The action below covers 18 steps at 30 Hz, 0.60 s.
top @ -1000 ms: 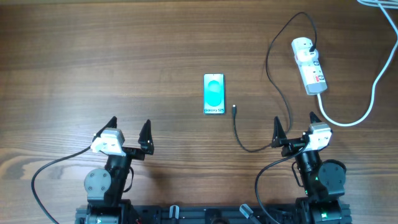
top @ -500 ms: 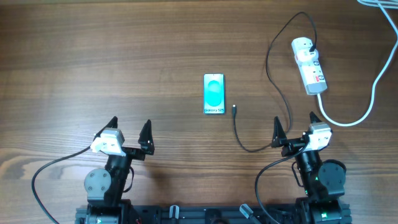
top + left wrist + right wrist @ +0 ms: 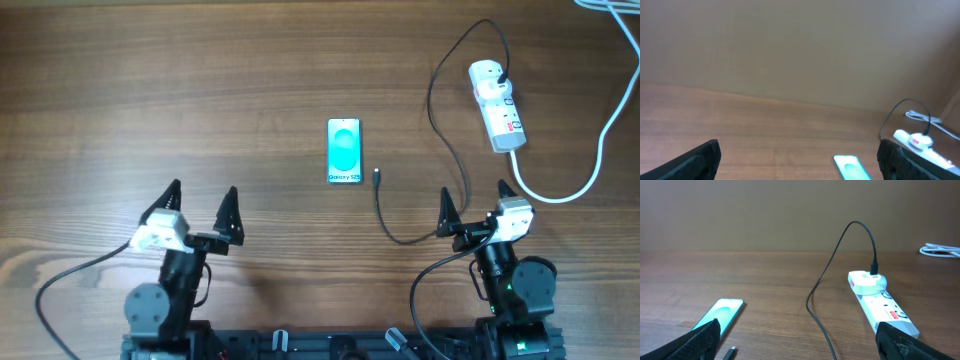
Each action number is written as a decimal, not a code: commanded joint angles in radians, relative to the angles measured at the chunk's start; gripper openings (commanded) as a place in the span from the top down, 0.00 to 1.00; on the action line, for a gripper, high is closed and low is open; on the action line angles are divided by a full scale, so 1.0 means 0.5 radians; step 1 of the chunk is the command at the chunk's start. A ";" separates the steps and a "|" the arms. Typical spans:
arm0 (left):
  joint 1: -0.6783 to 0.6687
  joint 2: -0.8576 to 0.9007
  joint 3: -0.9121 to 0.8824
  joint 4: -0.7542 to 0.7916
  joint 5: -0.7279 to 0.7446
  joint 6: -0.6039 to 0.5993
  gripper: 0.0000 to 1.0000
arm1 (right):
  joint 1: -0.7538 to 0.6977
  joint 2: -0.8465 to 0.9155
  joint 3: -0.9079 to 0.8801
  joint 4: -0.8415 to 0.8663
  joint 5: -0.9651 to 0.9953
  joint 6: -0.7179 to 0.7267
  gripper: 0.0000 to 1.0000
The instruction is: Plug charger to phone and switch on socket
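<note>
The phone [image 3: 344, 151] lies flat mid-table, cyan screen up, "Galaxy S25" text at its near end; it also shows in the left wrist view [image 3: 852, 167] and right wrist view [image 3: 719, 314]. The charger's black cable [image 3: 437, 110] runs from a white adapter [image 3: 487, 75] on the socket [image 3: 499, 112] to a plug tip [image 3: 377, 175] lying just right of the phone's near corner; the tip shows in the right wrist view [image 3: 729, 354]. My left gripper [image 3: 199, 203] is open and empty at the near left. My right gripper [image 3: 474, 201] is open and empty, near the cable's loop.
The socket's thick white cord [image 3: 590, 172] curves along the right edge of the wooden table [image 3: 180, 90] and off the top right corner. A bare wall stands behind the table in both wrist views.
My left gripper has shifted slightly left and toward the far side; its wrist has turned a little. The right arm, phone and cable have not moved.
</note>
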 commanded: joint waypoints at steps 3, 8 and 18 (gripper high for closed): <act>0.017 0.176 0.605 -0.216 0.037 0.027 0.00 | 0.006 0.014 -0.002 0.005 -0.033 0.014 0.00; 0.017 0.754 1.458 -0.793 0.072 0.028 0.00 | 0.006 0.014 -0.002 0.005 -0.033 0.014 0.00; -0.311 1.996 2.803 -1.647 0.515 -0.050 0.01 | 0.006 0.014 -0.002 0.005 -0.033 0.014 0.00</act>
